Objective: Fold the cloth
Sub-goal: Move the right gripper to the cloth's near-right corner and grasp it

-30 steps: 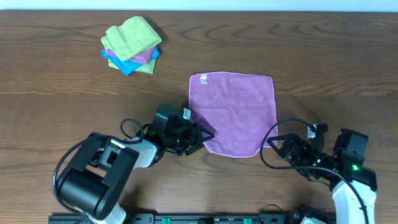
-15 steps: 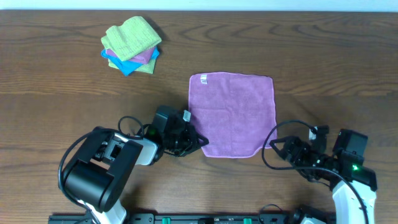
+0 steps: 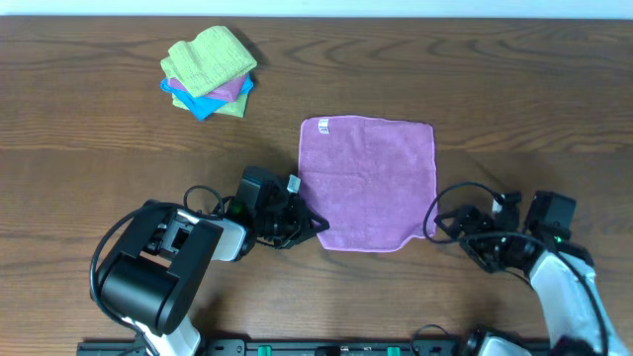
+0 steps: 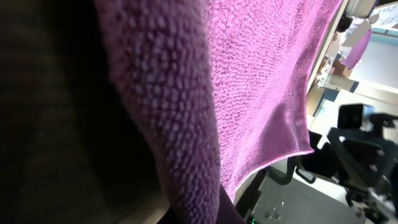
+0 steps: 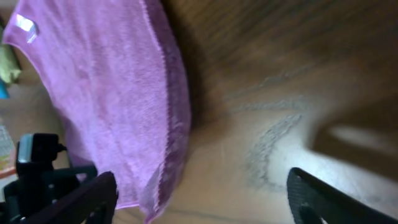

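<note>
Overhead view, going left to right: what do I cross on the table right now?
The stack of folded cloths → left gripper → purple cloth → right gripper.

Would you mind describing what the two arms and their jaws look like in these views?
Both arms are black with white link covers. The left arm has a bulky, rounded black joint housing and thin black cables looping beside its wrist. The right arm shows a boxy black wrist module and similar cable loops. Its jaws appear dark and tapered in the right wrist view.
</note>
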Controlling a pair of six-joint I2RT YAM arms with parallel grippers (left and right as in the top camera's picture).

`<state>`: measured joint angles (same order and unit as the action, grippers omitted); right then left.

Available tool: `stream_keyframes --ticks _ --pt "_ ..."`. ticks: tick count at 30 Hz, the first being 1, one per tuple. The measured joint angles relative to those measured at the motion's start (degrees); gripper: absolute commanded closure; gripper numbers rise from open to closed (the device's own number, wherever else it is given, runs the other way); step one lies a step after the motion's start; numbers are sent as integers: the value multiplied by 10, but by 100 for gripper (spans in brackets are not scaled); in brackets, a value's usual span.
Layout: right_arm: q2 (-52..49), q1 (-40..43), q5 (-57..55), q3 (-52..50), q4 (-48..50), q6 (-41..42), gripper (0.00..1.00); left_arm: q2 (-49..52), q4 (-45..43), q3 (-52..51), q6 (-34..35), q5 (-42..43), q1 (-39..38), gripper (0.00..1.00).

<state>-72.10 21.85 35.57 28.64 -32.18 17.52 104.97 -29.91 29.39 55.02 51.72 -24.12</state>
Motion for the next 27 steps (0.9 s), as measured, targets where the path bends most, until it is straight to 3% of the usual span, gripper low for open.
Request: stream_keyframes --ticks 9,20,27 --pt "-50 -3 11 0 51 19 21 1 -8 -3 0 5 1 94" --pt "-80 -71 14 0 132 72 24 1 -11 -4 0 5 1 94" --pt "-100 -100 7 0 148 94 41 1 -11 -4 0 6 1 94"
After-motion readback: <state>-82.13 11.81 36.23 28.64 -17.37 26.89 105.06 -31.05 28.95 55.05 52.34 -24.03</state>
